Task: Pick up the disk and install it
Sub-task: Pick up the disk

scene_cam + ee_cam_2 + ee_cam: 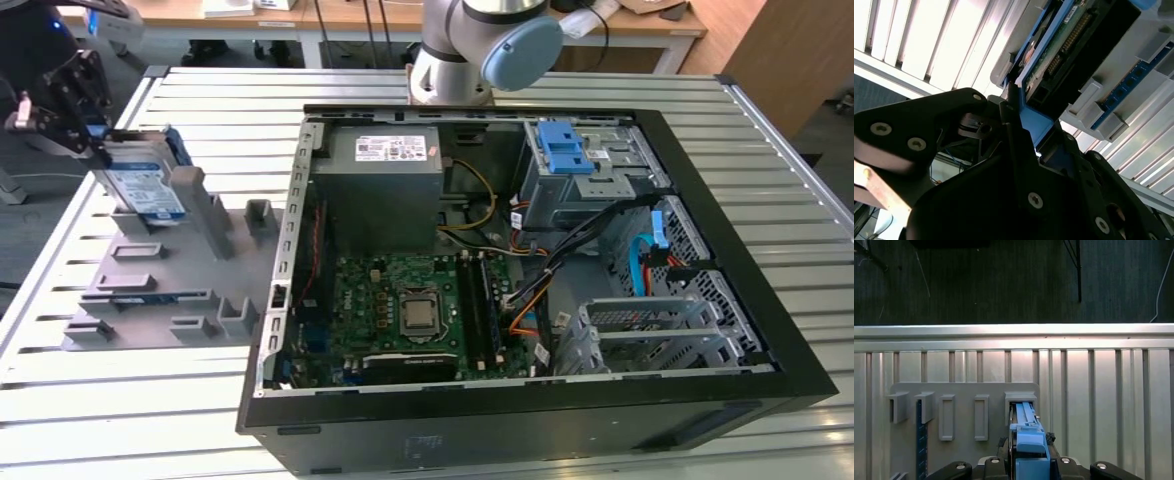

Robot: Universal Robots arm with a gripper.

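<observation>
The gripper [91, 140] is clamped on the upper blue edge of the hard disk [144, 190]. Both wrist views show the bracket pinched between its fingers. The hard disk hangs upright directly below the gripper, its lower end at a slot of the grey holder rack [174, 290]. I cannot tell whether it has cleared that slot. The grasp looks made and the lift barely begun at most. The open computer case [747, 300] lies well apart from the gripper, so installation is not yet done.
</observation>
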